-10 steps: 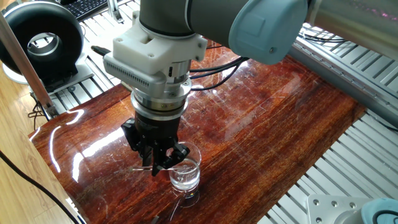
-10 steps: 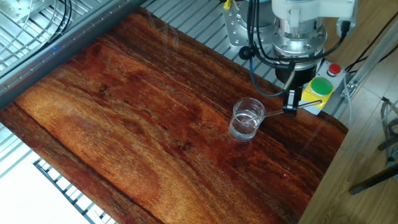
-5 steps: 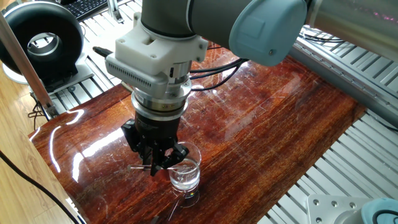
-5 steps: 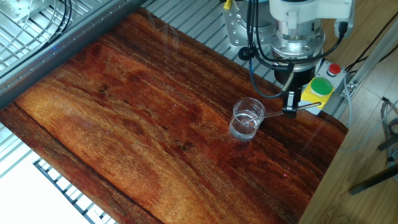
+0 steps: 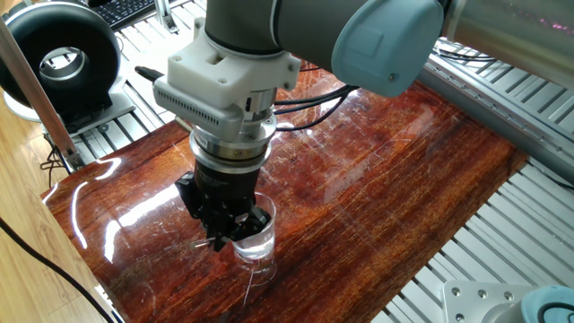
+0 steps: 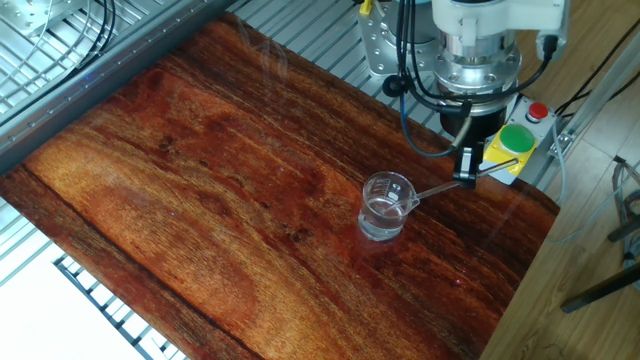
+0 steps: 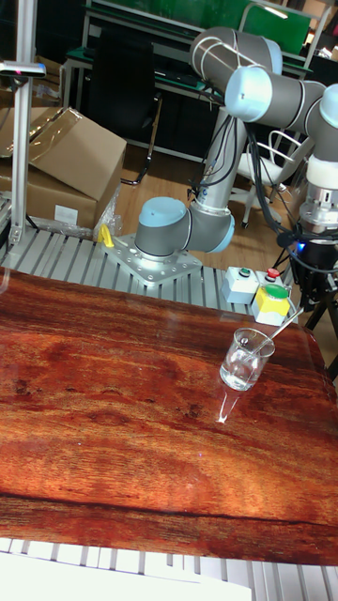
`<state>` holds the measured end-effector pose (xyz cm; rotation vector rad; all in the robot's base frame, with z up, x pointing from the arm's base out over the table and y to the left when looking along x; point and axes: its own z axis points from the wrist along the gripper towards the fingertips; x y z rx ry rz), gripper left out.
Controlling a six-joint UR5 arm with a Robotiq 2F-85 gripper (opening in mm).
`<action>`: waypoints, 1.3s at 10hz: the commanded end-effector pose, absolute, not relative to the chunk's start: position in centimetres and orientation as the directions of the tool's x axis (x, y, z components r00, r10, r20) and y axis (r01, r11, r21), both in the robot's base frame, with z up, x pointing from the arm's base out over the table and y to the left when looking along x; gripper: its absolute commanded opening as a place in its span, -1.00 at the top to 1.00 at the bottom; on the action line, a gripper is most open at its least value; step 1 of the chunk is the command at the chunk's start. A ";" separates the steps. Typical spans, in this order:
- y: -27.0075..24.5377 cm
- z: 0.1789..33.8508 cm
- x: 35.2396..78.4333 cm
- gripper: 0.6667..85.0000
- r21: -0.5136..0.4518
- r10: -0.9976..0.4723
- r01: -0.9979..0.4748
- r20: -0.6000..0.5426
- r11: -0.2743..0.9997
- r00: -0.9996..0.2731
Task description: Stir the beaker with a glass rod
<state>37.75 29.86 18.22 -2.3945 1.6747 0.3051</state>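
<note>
1. Beaker point(image 6: 384, 205) stirring is judged to be under way: the glass rod point(image 6: 437, 187) is being held slanted, with its lower end dipped past the flared rim into the clear liquid, while its upper end is being gripped beside the beaker.
2. Nothing in these views is showing how much stirring is done; the rod is being taken as in the liquid, and withdrawal of the rod is judged to be what is left.
3. The gripper point(image 6: 466, 168) is being kept nearly closed, its two fingers being pinched on the upper end of the glass rod; nothing else is being held.
4. The beaker is being seen as a small clear glass cylinder with a flared rim and a thick base, standing upright and partly filled with clear liquid.
5. It is being stood on the red-brown wooden table point(image 6: 200, 180), near the edge nearest the robot's base, with a green button point(image 6: 516, 139) and a red button point(image 6: 538, 111) lying beyond the table edge behind it.
6. In one fixed view the beaker point(image 5: 254, 235) is being partly hidden by the gripper point(image 5: 224, 235), so the contact of rod and glass cannot be told there.
7. In the tall fixed view the rod point(image 7: 275, 333) is being seen as a thin pale line leaning from the gripper down into the beaker point(image 7: 247, 359).
</note>
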 end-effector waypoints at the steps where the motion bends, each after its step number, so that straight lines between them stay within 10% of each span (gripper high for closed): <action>1: 30.0 18.6 37.8 0.94 -0.050 -0.895 -0.943 -0.301 -0.329 0.329; 13: 29.3 21.0 38.9 0.99 0.019 -0.909 -0.988 -0.394 -0.153 0.134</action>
